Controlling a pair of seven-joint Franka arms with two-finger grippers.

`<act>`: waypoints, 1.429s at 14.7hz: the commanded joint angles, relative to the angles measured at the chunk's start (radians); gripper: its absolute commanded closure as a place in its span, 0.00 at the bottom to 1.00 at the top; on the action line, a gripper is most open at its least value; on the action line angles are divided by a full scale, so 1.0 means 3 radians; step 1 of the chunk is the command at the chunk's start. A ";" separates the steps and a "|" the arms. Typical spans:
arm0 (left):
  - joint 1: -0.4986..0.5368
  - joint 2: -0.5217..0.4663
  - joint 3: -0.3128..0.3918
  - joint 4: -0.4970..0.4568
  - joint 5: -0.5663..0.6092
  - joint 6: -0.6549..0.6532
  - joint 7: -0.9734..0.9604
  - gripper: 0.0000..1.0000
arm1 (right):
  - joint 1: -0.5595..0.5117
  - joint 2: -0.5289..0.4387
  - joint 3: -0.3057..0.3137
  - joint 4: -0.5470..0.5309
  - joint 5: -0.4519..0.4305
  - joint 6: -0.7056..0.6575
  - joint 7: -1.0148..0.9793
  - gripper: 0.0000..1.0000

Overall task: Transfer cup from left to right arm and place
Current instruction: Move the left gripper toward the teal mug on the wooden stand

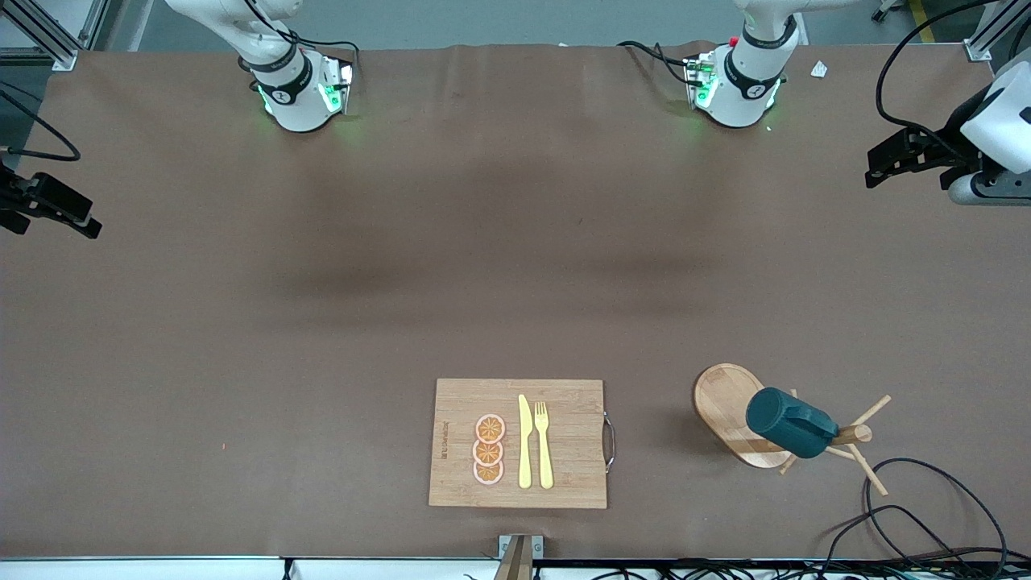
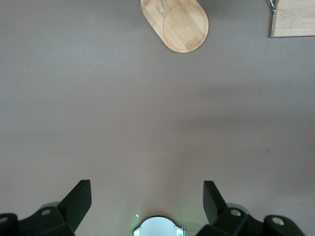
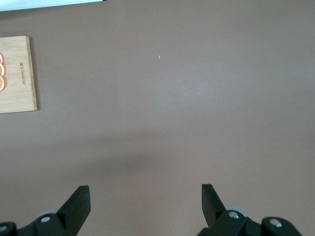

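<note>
The small dark teal round cup (image 1: 789,422) hangs tilted on a peg of the wooden stand (image 1: 729,407) beside the bamboo cutting board (image 1: 459,439), so the released left end effector (image 2: 146,197) or released right end effector (image 3: 145,196) might tip the stand onto the brown counter (image 1: 322,322).

A robotics lab — two arm bases (image 1: 298,89) bolted to a paper-covered worktop (image 1: 322,322), aluminium framing (image 1: 48,32) at the corner, loose cables (image 1: 926,499) trailing.
</note>
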State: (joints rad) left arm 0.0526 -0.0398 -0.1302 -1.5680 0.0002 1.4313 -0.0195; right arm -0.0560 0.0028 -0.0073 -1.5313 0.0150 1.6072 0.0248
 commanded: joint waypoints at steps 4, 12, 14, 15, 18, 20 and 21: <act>0.0019 0.0102 -0.0006 0.0149 0.0040 -0.0057 0.0065 0.00 | -0.0054 -0.0050 0.0040 -0.0040 -0.0035 -0.0014 -0.0047 0.00; 0.0019 0.0480 -0.0001 0.0379 0.0050 -0.0016 0.0009 0.00 | -0.0059 -0.0056 0.0034 -0.0040 -0.0035 -0.0040 -0.0047 0.00; 0.0029 0.0669 -0.0001 0.0532 0.0025 0.0162 -0.0067 0.00 | -0.0059 -0.0056 0.0034 -0.0040 -0.0035 -0.0040 -0.0052 0.00; 0.0034 0.0776 -0.0001 0.0654 0.0020 0.0239 -0.0174 0.00 | -0.0059 -0.0056 0.0034 -0.0040 -0.0035 -0.0040 -0.0047 0.00; 0.0111 0.1068 0.0020 0.0885 -0.0021 0.0627 -0.0553 0.00 | -0.0059 -0.0056 0.0034 -0.0040 -0.0035 -0.0040 -0.0052 0.00; 0.0182 0.1236 0.0025 0.0886 -0.0230 0.1010 -0.0666 0.00 | -0.0059 -0.0056 0.0034 -0.0040 -0.0035 -0.0040 -0.0052 0.00; 0.0218 0.1328 0.0025 0.0886 -0.0393 0.1174 -0.0762 0.00 | -0.0059 -0.0056 0.0034 -0.0040 -0.0035 -0.0040 -0.0052 0.00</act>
State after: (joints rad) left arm 0.0957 0.2874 -0.1216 -1.3468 -0.0506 1.7183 -0.2041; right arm -0.0565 0.0028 -0.0087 -1.5311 0.0150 1.5992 0.0239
